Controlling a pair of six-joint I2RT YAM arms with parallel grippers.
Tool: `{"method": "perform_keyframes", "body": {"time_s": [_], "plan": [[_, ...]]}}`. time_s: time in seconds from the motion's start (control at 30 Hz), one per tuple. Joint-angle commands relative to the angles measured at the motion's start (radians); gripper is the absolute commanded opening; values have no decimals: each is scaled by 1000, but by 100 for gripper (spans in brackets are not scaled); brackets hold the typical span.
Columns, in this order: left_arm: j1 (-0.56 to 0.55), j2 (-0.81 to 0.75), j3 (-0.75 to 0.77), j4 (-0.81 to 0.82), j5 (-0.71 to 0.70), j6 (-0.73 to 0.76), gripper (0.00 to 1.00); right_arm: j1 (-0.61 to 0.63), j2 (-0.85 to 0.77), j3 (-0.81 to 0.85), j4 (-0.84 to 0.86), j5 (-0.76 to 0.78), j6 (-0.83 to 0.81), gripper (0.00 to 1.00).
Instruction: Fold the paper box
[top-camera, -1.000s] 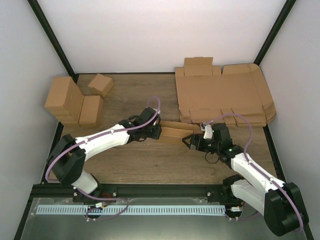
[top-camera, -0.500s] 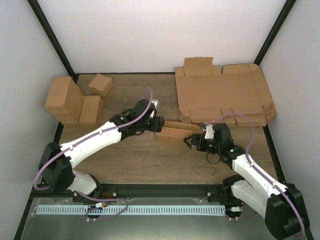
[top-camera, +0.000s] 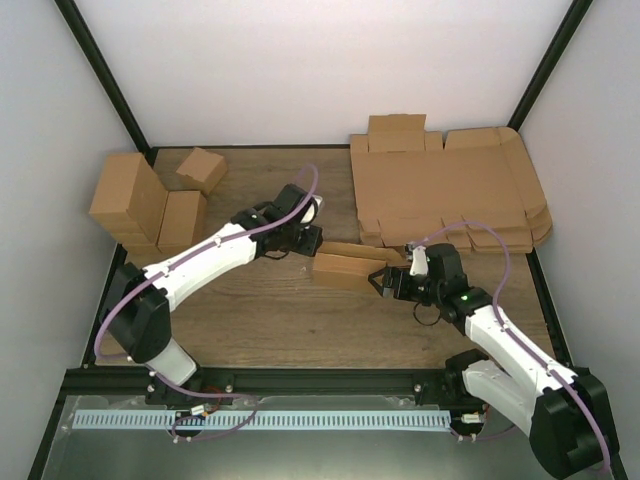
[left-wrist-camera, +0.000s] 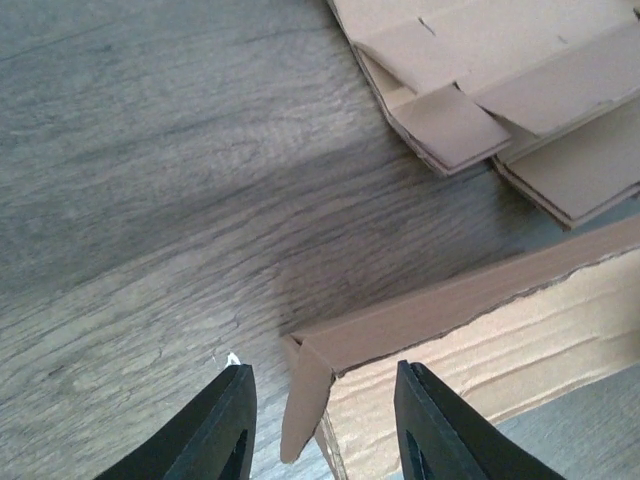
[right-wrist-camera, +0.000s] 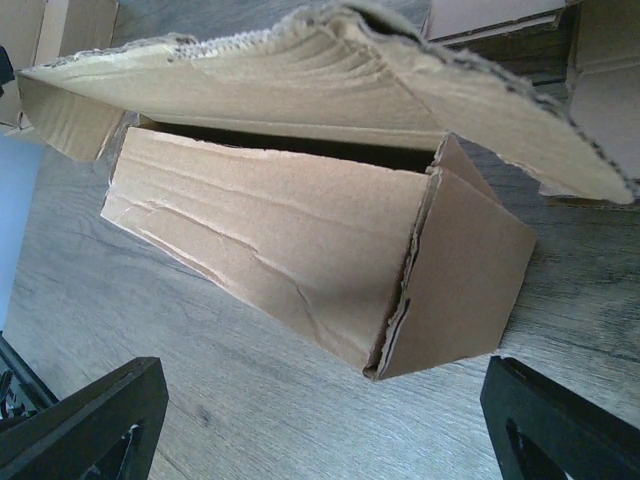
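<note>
At opposite ends of the paper box (top-camera: 348, 268), left hand (top-camera: 313, 243) and right hand (top-camera: 382, 282), low, fingers apart.

I see the paper box (top-camera: 348, 266) — long, narrow, plain brown, creased — lying flat with its lid flap lifted ajar, just beside the stack of flat sheets (top-camera: 450, 190).

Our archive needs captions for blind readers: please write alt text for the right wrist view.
A long, narrow brown paper box lies on a wooden table, its lid flap raised above the open top. The right gripper is wide open, its black fingers touching nothing.
</note>
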Motion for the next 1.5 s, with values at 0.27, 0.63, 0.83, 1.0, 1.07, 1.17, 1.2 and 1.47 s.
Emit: {"method": "perform_keyframes", "body": {"time_s": [0.27, 0.63, 0.83, 1.0, 1.07, 1.17, 1.2, 1.47], "plan": [[3, 60, 42, -51, 41, 47, 22, 8, 21, 43, 0, 5, -13, 89], [1, 69, 49, -70, 94, 19, 4, 6, 60, 27, 58, -17, 2, 89], [-4, 79, 20, -59, 125, -42, 4, 7, 83, 21, 107, -36, 16, 89], [-9, 62, -14, -30, 105, -89, 4, 7, 107, 18, 130, -49, 27, 84], [-13, 53, -31, -16, 93, -101, 4, 6, 113, 13, 136, -55, 29, 80], [-21, 44, -49, -7, 73, -108, 4, 7, 111, -1, 145, -61, 33, 75], [-24, 43, -53, -8, 63, -109, 4, 7, 110, -6, 147, -62, 34, 74], [-66, 48, -63, -38, -11, -85, 4, 7, 105, -14, 140, -50, 23, 70]]}}
